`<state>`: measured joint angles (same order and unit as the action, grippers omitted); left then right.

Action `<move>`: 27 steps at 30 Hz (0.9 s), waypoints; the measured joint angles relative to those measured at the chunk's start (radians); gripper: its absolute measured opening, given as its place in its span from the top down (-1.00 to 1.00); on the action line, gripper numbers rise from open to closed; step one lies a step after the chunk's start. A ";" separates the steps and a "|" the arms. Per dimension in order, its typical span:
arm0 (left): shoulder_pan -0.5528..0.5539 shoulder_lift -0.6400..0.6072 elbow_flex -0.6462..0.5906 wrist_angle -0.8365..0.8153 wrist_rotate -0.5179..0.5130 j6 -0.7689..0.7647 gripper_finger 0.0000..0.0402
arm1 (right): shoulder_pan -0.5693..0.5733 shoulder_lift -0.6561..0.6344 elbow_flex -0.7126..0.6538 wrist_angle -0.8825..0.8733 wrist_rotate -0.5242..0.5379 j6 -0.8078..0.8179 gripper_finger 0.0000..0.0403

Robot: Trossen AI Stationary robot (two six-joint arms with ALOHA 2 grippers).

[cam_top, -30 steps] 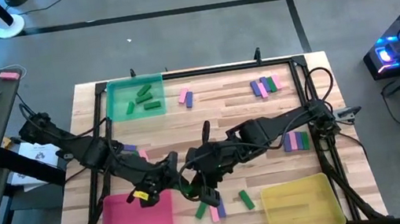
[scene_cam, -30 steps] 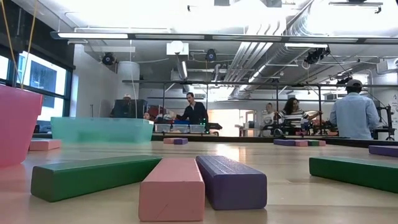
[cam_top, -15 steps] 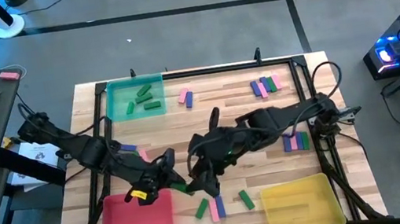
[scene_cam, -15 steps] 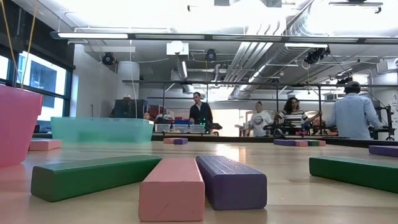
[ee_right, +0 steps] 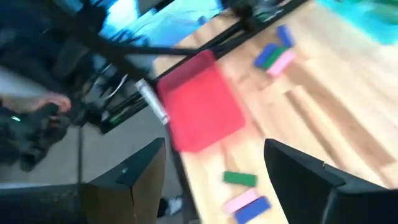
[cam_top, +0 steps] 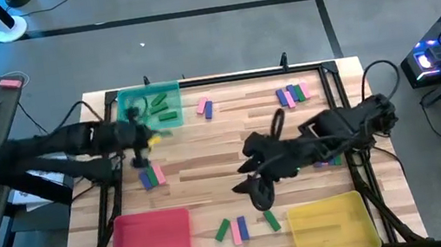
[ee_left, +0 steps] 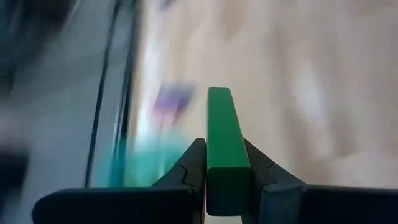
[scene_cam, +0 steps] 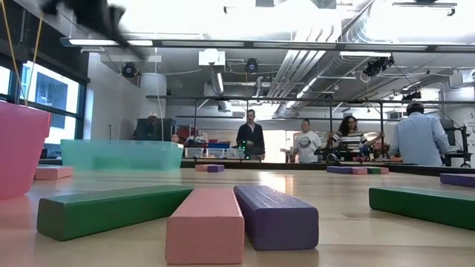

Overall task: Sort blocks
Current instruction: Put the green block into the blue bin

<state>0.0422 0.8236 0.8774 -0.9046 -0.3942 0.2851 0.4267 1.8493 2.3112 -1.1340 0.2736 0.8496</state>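
My left gripper [cam_top: 138, 156] is at the table's left, just near of the green tray [cam_top: 148, 108], and is shut on a green block [ee_left: 226, 140]. My right gripper [cam_top: 258, 195] is open and empty over the near middle, above a green block [cam_top: 271, 219]; its view looks past its own fingers [ee_right: 214, 168]. A green, a pink and a purple block [cam_top: 233, 230] lie side by side on the table at the front and fill the low view [scene_cam: 206, 225]. Several green blocks lie in the green tray. My left gripper pinches the green block's two long sides [ee_left: 217, 171] between its two fingers [ee_left: 194, 163], at the block's near end. The block runs along the fingers and sticks out past their tips. It is lifted clear of the table.
A red tray [cam_top: 152, 241] sits at the near left and a yellow tray [cam_top: 332, 225] at the near right. Small groups of blocks lie at the left [cam_top: 151, 177], far middle [cam_top: 205, 106], far right [cam_top: 291, 93] and right, by my right arm [cam_top: 327, 158]. People stand in the room beyond.
My left gripper has swung from beside the red tray toward the table's far left, up to the green tray, carrying the green block. My right gripper has drawn away from it toward the table's right edge. The block group at the left has come into view.
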 joint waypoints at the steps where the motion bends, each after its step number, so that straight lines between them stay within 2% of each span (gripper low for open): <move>1: 0.095 -0.028 -0.062 -0.014 0.007 -0.037 0.86 | 0.009 -0.001 0.000 -0.014 0.033 0.017 -0.22; 3: 0.260 -0.044 -0.147 -0.038 0.096 -0.076 0.86 | 0.026 0.002 -0.002 -0.031 0.083 0.047 -0.22; 5: 0.390 -0.012 -0.167 -0.047 0.185 -0.064 0.86 | 0.038 0.009 -0.003 -0.028 0.125 0.071 -0.22; 9: 0.578 0.124 -0.088 0.072 0.192 -0.074 0.86 | 0.053 0.010 -0.003 -0.012 0.189 0.114 -0.22; 14: 0.755 0.371 0.069 0.081 0.243 -0.073 0.87 | 0.051 0.010 -0.003 0.022 0.227 0.139 -0.22; 21: 0.853 0.656 0.231 -0.054 0.231 -0.050 0.84 | 0.052 0.010 -0.003 0.043 0.235 0.137 -0.22; 27: 0.851 0.739 0.244 -0.072 0.225 -0.048 0.37 | 0.052 0.010 -0.003 0.043 0.238 0.136 -0.22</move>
<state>0.8933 1.5629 1.1218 -0.9771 -0.1693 0.2375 0.4786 1.8595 2.3081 -1.0912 0.5115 0.9856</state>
